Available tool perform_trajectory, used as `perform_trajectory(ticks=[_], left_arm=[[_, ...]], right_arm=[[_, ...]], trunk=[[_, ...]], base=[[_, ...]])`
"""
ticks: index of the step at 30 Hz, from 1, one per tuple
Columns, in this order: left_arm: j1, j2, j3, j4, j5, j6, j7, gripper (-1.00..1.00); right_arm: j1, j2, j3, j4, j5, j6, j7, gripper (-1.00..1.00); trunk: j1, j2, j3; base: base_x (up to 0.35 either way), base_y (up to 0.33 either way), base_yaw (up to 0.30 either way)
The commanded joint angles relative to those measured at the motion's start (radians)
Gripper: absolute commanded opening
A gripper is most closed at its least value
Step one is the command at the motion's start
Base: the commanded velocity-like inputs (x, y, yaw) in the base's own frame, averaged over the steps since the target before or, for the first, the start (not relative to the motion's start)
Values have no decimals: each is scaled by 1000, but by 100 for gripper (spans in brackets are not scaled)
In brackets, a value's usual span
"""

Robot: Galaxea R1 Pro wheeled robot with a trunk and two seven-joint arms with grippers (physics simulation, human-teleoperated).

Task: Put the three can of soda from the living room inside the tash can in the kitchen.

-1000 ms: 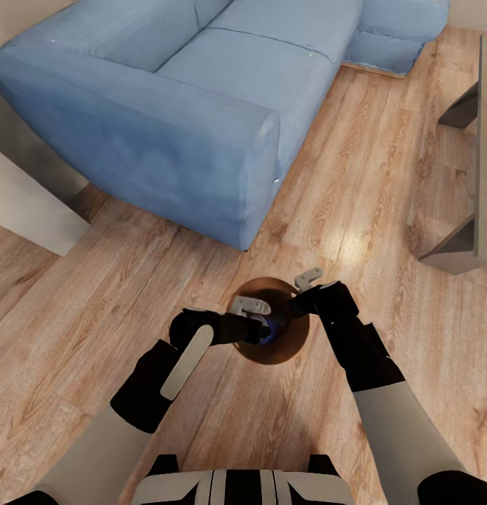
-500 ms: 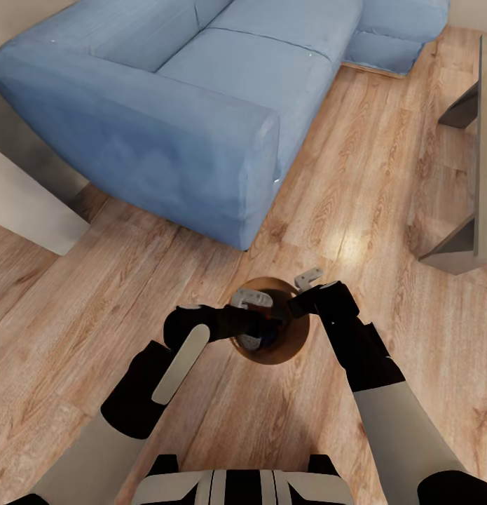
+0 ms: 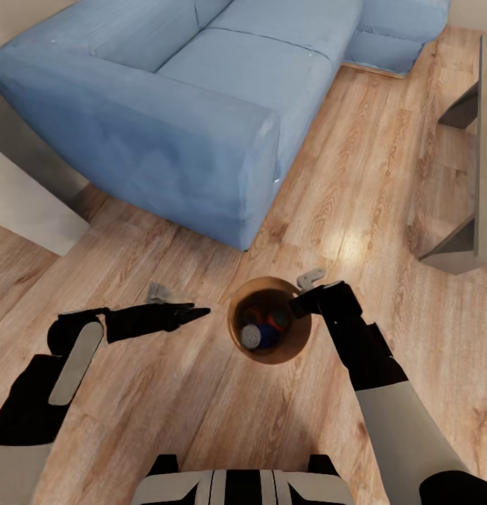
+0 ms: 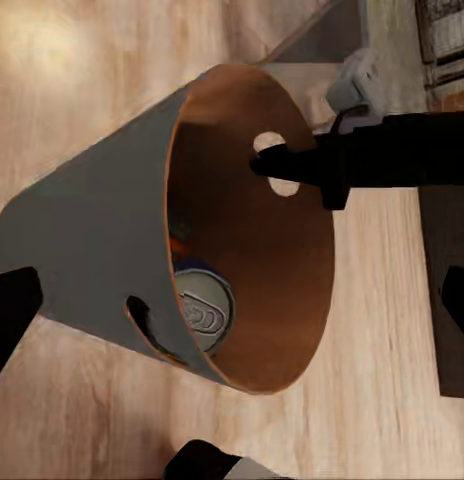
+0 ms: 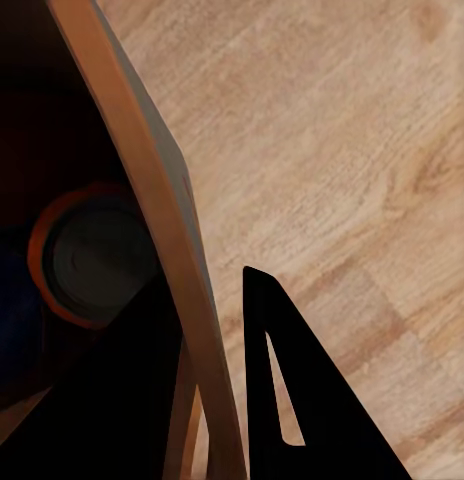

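Observation:
The grey trash can [image 3: 299, 338] with a brown inside stands on the wood floor in front of me. Inside it lie a dark blue can of soda [image 3: 256, 337] with a silver end and two orange cans [image 3: 277, 319]. My right gripper [image 3: 304, 293] is shut on the bin's far-right rim, one finger inside and one outside. The right wrist view shows that rim [image 5: 157, 215] between the fingers [image 5: 292, 400], with an orange can [image 5: 92, 255] below. My left gripper [image 3: 190, 312] hangs open to the left of the bin, apart from it. The left wrist view looks into the bin [image 4: 92, 230] at the blue can [image 4: 204, 310].
A large light-blue sofa [image 3: 201, 105] fills the far left and centre. A low table [image 3: 474, 175] stands at the right edge. A pale grey block [image 3: 26, 203] sits at the left. Wood floor [image 3: 355, 175] runs between sofa and table.
My left gripper has let go of the dark blue can over the bin and drawn back to the left. The can now lies inside. The right gripper has stayed on the rim.

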Motion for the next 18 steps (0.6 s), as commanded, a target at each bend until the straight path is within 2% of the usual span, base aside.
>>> perform_trajectory(ticks=[1,2,4,6,7,8,10,11,12,14,16,18], left_arm=[[4,20,35,0,3,1,-22,100],[9,51,92,1,3,2,-57,100],[23,94,186,2,2,5,-103,100],[37,111,228,2,2,6,-115,100],[59,129,283,3,0,4,-124,100],[73,136,311,3,-2,2,-124,100],[92,141,338,3,-17,-5,-104,100],[102,139,348,3,-49,-19,-70,100],[113,137,358,4,-112,-68,-5,100],[125,136,360,5,-131,-89,14,100],[179,135,363,6,-150,-131,36,100],[208,134,363,6,-154,-165,45,100]], right_arm=[[0,0,-1,0,-22,5,7,-100],[0,-1,-1,0,-22,5,8,-100],[0,-3,-4,1,-22,5,8,-100],[0,-7,-12,1,-22,5,9,-100],[0,-20,-40,0,-23,5,12,-100],[0,-30,-60,0,-24,5,17,-100],[0,-48,-83,0,-24,5,30,-100],[0,-64,-93,0,-24,5,43,-100],[0,-98,-105,0,-24,5,76,-100],[-1,-111,-117,0,-24,5,90,-100],[-3,-126,-178,8,-24,5,104,-100],[-3,-129,-213,15,-23,5,108,-100]], trunk=[[0,0,0],[0,0,0],[0,0,0],[0,0,0],[0,0,0],[0,0,0],[0,0,0],[0,0,0],[0,0,0],[0,0,0],[0,0,0],[0,0,0]], base=[[0,0,0],[0,0,0],[0,0,0],[0,0,0],[0,0,0],[0,0,0],[0,0,0],[0,0,0],[0,0,0],[0,0,0],[0,0,0],[0,0,0]])
